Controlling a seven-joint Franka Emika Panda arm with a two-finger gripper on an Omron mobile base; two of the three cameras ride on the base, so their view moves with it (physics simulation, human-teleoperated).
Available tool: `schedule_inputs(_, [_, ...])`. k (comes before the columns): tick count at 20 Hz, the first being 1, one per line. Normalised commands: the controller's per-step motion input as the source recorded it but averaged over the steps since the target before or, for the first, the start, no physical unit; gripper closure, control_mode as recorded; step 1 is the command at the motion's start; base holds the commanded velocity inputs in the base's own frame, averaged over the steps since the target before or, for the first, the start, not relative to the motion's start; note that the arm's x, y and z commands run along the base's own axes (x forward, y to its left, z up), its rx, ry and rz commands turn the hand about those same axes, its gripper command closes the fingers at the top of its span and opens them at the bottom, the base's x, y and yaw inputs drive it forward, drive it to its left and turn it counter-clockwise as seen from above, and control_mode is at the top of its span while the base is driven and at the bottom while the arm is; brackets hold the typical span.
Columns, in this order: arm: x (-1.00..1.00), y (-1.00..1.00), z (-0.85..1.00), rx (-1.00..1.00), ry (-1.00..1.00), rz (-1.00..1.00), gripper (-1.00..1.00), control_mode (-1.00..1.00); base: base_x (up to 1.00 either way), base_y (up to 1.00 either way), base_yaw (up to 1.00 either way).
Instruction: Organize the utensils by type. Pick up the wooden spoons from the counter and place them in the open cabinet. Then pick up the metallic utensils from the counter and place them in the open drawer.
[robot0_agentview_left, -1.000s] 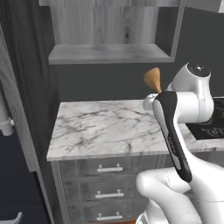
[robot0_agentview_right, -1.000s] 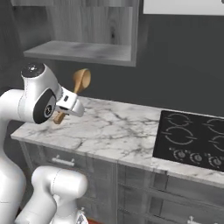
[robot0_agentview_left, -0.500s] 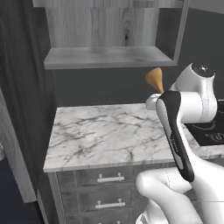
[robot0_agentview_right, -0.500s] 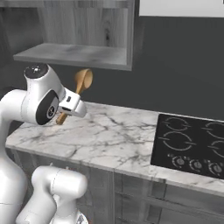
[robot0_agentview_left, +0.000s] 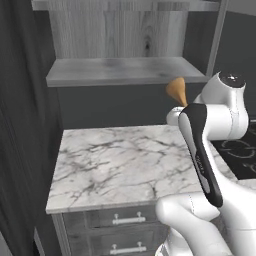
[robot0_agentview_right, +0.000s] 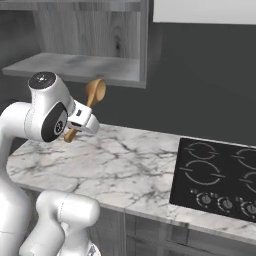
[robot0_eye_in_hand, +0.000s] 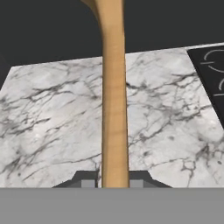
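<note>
A: How far along?
B: Early, by the look of it. One wooden spoon (robot0_agentview_right: 89, 102) lifted off the counter (robot0_agentview_left: 115, 165), pinched at the handle by the gripper (robot0_agentview_right: 80, 119), jaws narrowed on the shaft. Not yet inside the open cabinet (robot0_agentview_left: 125, 72); shelf looks bare from both base views.

A: And where exactly?
B: Held in the air above the marble, below the shelf's front edge, bowl tilted up toward one o'clock in the right base view. In the hand view, handle (robot0_eye_in_hand: 113, 109) running straight up toward twelve o'clock between the fingertips.

A: Looks like?
B: Orange-tan wood, smooth, round bowl, straight handle.

A: What remains?
B: Judging from this: setting this spoon on the shelf, then the second spoon, then the metal pieces into the drawer. Cooktop (robot0_agentview_right: 220, 172) at three o'clock, untouched.
</note>
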Motion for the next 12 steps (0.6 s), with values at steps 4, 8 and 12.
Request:
schedule_inputs(4, [0.00, 0.00, 0.00, 0.00, 0.00, 0.00, 1.00, 1.00, 0.46, 0.00, 0.00])
schedule_inputs(8, [0.00, 0.00, 0.00, 0.00, 0.00, 0.00, 1.00, 1.00, 0.19, 0.00, 0.00])
schedule_inputs(12, [0.00, 0.00, 0.00, 0.00, 0.00, 0.00, 1.00, 1.00, 0.00, 0.00, 0.00])
